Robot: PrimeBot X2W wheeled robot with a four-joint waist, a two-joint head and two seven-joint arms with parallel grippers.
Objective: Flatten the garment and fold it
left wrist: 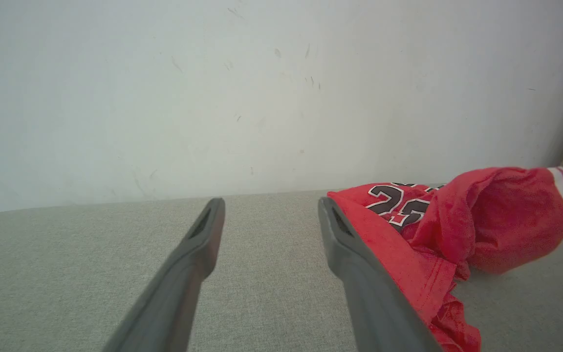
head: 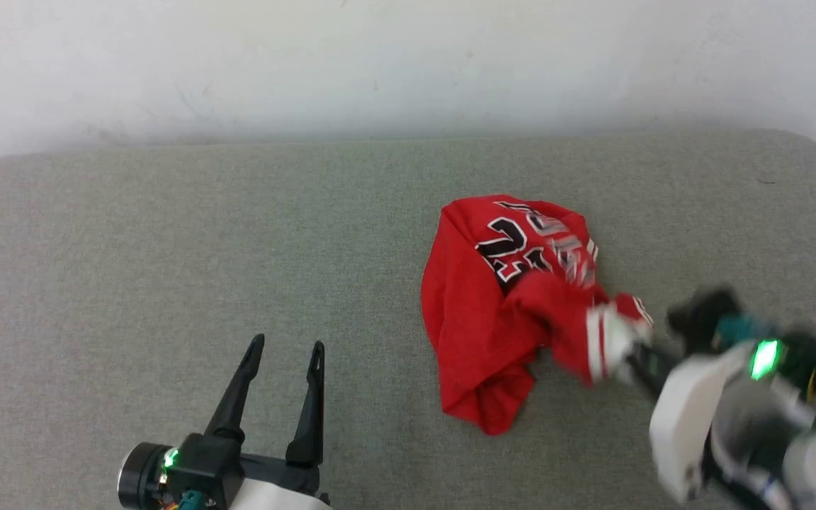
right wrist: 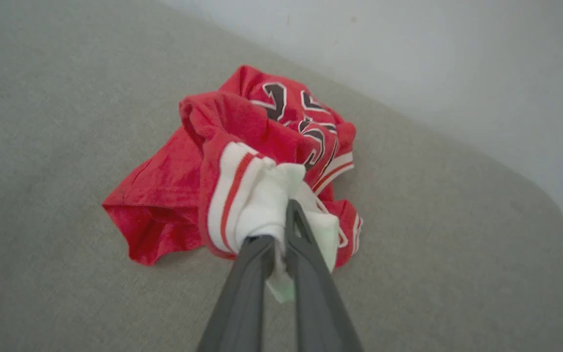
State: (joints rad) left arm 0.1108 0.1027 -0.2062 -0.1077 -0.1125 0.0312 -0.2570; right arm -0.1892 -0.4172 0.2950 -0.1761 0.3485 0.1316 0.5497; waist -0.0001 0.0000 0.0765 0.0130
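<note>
Garment (head: 486,319) lay crumpled on the grey table (head: 167,248), right pincer (right wrist: 286,215) clamped on its white sleeve (right wrist: 262,193), left pincer (head: 287,345) spread apart, holding nothing.

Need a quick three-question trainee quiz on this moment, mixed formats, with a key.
1. True or false: the crumpled red T-shirt with white striped sleeves lies flat on the grey fabric surface.
2. Which gripper's jaws clamp a white sleeve? A: left gripper. B: right gripper.
3. Fill in: the left gripper's jaws stand ____.
Key: 1 false, it is bunched up; 2 B; 3 open, holding nothing.
</note>
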